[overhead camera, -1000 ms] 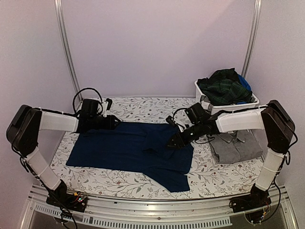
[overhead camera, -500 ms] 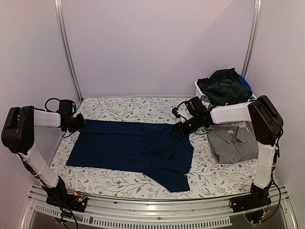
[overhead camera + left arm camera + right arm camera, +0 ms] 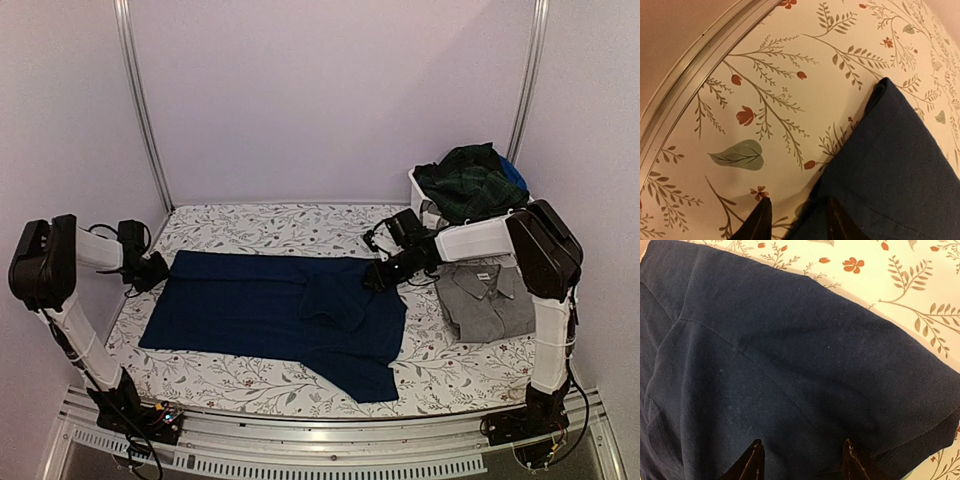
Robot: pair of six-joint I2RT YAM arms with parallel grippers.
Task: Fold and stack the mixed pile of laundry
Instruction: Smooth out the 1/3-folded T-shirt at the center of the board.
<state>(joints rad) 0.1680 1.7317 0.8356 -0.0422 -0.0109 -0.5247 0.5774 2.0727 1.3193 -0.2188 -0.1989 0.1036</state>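
A navy blue garment (image 3: 250,305) lies spread flat across the floral table cloth (image 3: 290,225). My left gripper (image 3: 152,271) sits low at its far left corner. In the left wrist view the gripper (image 3: 797,221) is open, one finger over the table cloth (image 3: 765,100) and the other over the navy cloth (image 3: 900,165), straddling its edge. My right gripper (image 3: 377,279) hovers at the garment's far right corner, open just above the navy fabric (image 3: 790,350), with nothing between its fingertips (image 3: 754,462). A folded grey collared garment (image 3: 490,300) lies to the right.
A white bin (image 3: 500,218) at the back right holds a dark green plaid garment (image 3: 470,180) and a bit of blue cloth (image 3: 514,175). A metal rail (image 3: 695,75) borders the table's left edge close to my left gripper. Walls enclose the back and sides.
The left gripper moved left to the navy garment's far left corner. The right arm drew back toward the far right corner, uncovering the grey garment. The navy garment stayed flat.
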